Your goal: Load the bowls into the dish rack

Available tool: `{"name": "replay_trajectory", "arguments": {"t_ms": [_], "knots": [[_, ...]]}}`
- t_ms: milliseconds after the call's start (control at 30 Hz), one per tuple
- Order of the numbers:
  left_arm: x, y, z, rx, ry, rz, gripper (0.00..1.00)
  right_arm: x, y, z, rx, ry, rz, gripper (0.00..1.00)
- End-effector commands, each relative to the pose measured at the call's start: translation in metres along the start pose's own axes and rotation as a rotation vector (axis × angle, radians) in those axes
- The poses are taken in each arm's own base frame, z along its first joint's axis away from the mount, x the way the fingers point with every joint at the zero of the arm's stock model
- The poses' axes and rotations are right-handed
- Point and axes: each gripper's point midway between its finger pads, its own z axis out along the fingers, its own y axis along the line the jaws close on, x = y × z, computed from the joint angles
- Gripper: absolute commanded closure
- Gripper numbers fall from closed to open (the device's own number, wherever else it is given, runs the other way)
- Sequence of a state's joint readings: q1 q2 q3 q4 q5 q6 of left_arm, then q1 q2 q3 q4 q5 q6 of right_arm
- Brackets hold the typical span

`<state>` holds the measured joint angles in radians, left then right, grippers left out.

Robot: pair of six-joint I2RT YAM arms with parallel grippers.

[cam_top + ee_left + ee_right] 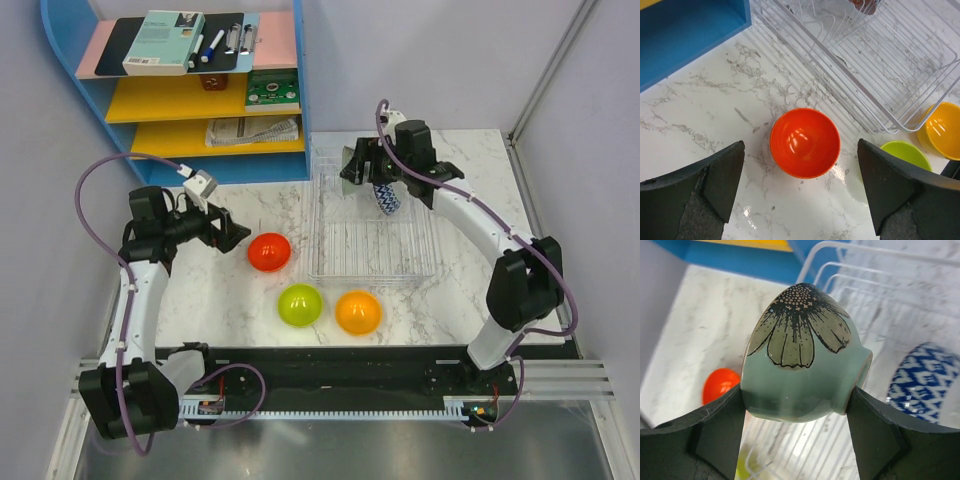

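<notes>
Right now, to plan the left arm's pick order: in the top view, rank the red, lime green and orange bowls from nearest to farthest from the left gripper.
1. The red bowl, just right of the left gripper.
2. The lime green bowl, nearer the arm bases.
3. The orange bowl, farther right, by the dish rack.

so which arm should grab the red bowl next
Left: its open jaws sit beside the red bowl, aimed at it. The right jaws are shut on the grey-green bowl over the rack.
</notes>
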<state>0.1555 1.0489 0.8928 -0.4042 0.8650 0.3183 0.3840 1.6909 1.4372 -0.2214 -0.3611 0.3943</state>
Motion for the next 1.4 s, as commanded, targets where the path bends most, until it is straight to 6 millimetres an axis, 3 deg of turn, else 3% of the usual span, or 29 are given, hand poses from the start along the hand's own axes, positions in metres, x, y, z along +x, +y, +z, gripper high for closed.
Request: {"name": "replay_trajectory", "arguments": {"t_ms": [0,233,500,733,867,1033,1367], "knots": [[0.018,0.009,0.001,-0.016,0.050,0.027,0.00,-0.035,-0.029,-0.001,0.330,-0.113,-0.221,1.00],[0.017,0.009,-0.007,-0.037,0.030,0.034,0.00,-0.026,-0.035,0.015,0.495,-0.097,-0.383,1.00],[0.017,0.005,-0.012,-0.025,0.007,0.031,0.00,-0.028,-0.027,0.036,0.510,-0.099,-0.434,1.00],[0.017,0.003,-0.012,-0.011,0.000,0.033,0.00,-0.048,-0.008,0.026,0.529,-0.171,-0.471,1.00],[0.016,0.002,-0.013,-0.010,-0.002,0.034,0.00,-0.048,0.006,0.030,0.481,-0.172,-0.483,1.00],[0.015,0.002,-0.014,-0.015,-0.007,0.039,0.00,-0.034,0.013,0.044,0.446,-0.137,-0.498,1.00],[0.015,0.001,-0.014,-0.008,-0.012,0.038,0.00,0.004,0.000,0.081,0.413,-0.035,-0.511,1.00]]}}
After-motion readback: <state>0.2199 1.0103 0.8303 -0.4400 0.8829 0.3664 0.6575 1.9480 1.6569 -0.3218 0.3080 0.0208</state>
